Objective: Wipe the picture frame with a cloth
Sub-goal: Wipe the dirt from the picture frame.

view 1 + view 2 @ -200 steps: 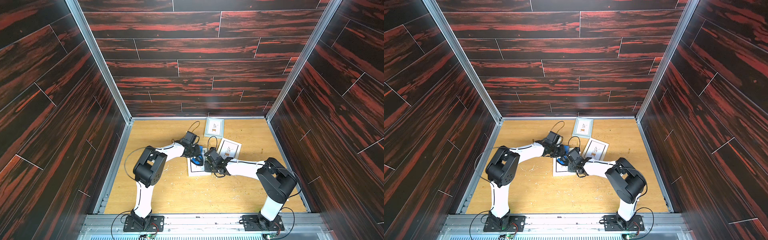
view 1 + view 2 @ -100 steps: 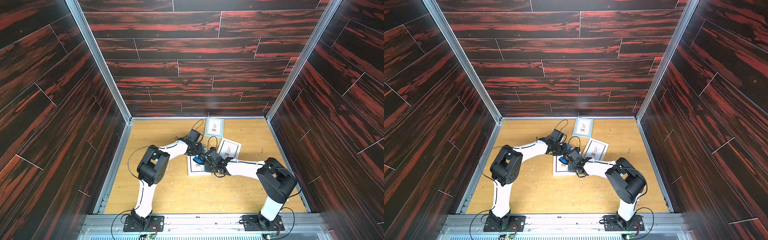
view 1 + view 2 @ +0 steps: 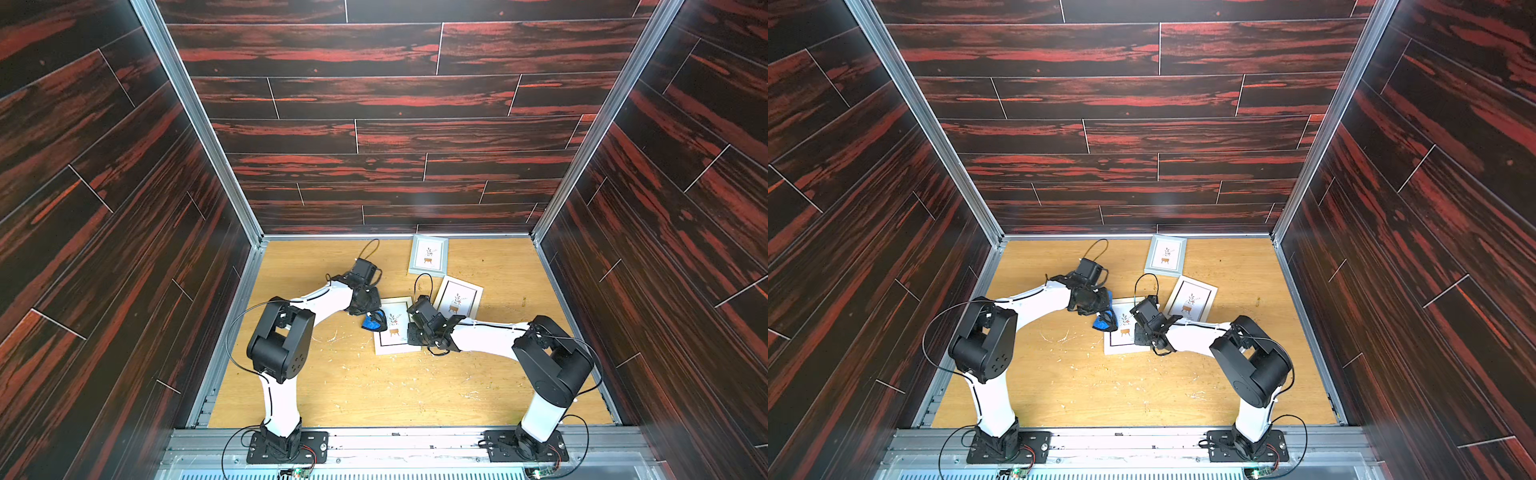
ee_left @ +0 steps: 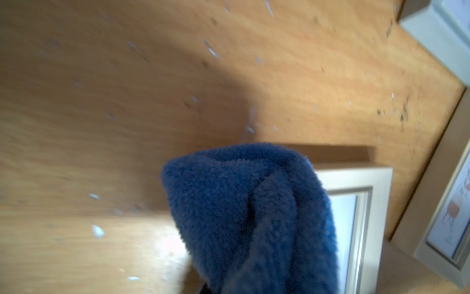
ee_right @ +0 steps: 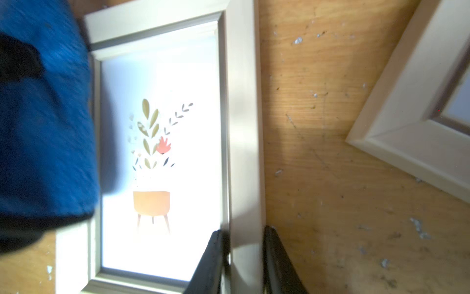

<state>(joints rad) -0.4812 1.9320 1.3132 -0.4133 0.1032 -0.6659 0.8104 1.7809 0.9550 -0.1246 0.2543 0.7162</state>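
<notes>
Wooden table [image 3: 374, 395]; left hand [image 3: 370, 311] grips cloth [image 4: 249, 216], right hand [image 5: 244, 254] clamps picture frame [image 5: 244, 127].

Dark, red-streaked plank walls [image 3: 374, 124] enclose a scuffed, sunlit wooden floor [image 3: 374, 386].

I am operating inside a lab test booth: dark wood-print wall panels [image 3: 395, 95] and aluminium posts [image 3: 195, 116] are enclosing a scuffed plywood tabletop [image 3: 374, 395], the left arm [image 3: 282, 399] and right arm [image 3: 540, 411] bolted to a metal rail [image 3: 407, 442].
</notes>
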